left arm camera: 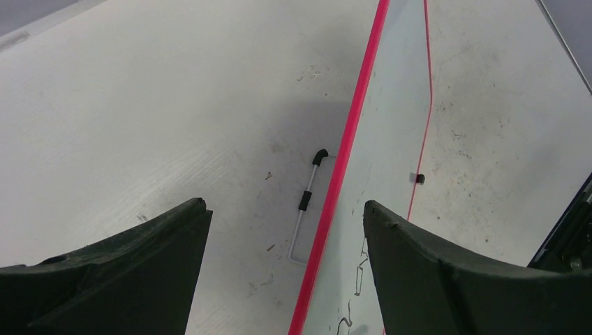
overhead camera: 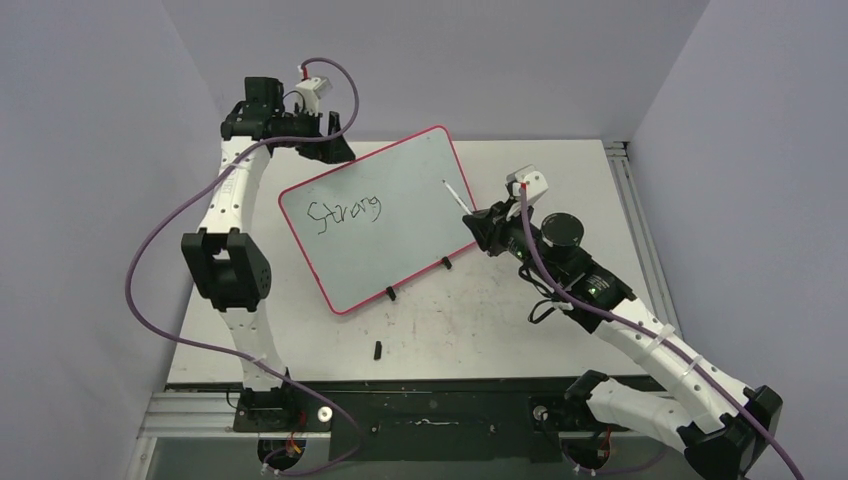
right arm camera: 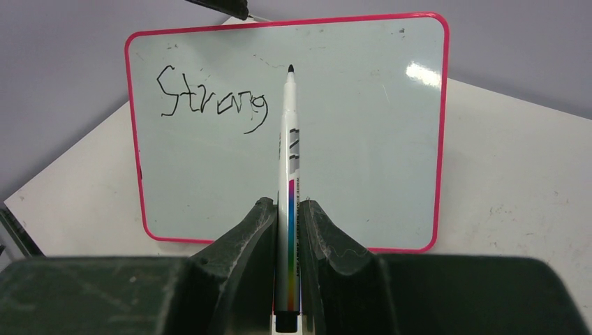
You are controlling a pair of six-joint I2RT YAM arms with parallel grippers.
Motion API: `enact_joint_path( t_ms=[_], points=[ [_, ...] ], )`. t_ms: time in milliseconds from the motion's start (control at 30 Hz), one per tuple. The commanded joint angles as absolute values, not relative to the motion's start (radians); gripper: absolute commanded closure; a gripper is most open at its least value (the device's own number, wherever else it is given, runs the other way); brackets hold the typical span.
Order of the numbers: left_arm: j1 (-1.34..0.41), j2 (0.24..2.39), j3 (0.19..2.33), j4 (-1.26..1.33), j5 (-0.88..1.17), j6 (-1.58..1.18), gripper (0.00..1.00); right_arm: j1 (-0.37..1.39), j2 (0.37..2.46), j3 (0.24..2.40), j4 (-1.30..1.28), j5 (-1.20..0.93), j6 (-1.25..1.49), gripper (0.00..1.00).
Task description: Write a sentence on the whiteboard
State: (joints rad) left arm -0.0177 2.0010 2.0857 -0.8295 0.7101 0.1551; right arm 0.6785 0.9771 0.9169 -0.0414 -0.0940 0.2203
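Note:
The whiteboard [overhead camera: 405, 215] stands tilted on the table, with a pink-red rim and pale face. Of the sentence [overhead camera: 343, 212], only "Strong" shows, in black script at the upper left; it also shows in the right wrist view [right arm camera: 209, 101]. My right gripper [overhead camera: 482, 226] is shut on a white marker [overhead camera: 455, 196] with a rainbow stripe [right arm camera: 289, 160], tip pointing at the board's [right arm camera: 363, 139] upper middle, right of the word. Contact cannot be told. My left gripper [overhead camera: 338, 147] is open at the board's far edge, and its jaws [left arm camera: 285, 206] straddle the pink rim [left arm camera: 335, 188] without touching.
A small black piece [overhead camera: 378, 350] lies on the white scuffed tabletop [overhead camera: 480, 330] in front of the board. A wire stand [left arm camera: 305, 209] props the board from behind. Two black feet [overhead camera: 391, 294] sit at its near edge. Grey walls close in at the back and sides.

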Motion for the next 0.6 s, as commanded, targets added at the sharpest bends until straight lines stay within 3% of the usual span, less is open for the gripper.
enact_joint_path(
  t_ms=[0, 367, 567],
  points=[
    [-0.039, 2.029, 2.192, -0.934, 0.779, 0.199, 0.21, 0.667, 0.942, 0.917, -0.048, -0.098, 0.221, 0.95],
    [-0.065, 2.092, 2.212, -0.994, 0.829, 0.222, 0.31, 0.666, 0.924, 0.909, -0.061, -0.085, 0.225, 0.95],
    [-0.063, 2.093, 2.212, -1.023, 0.904, 0.261, 0.51, 0.667, 0.916, 0.905, -0.070, -0.081, 0.229, 0.95]
  ],
)
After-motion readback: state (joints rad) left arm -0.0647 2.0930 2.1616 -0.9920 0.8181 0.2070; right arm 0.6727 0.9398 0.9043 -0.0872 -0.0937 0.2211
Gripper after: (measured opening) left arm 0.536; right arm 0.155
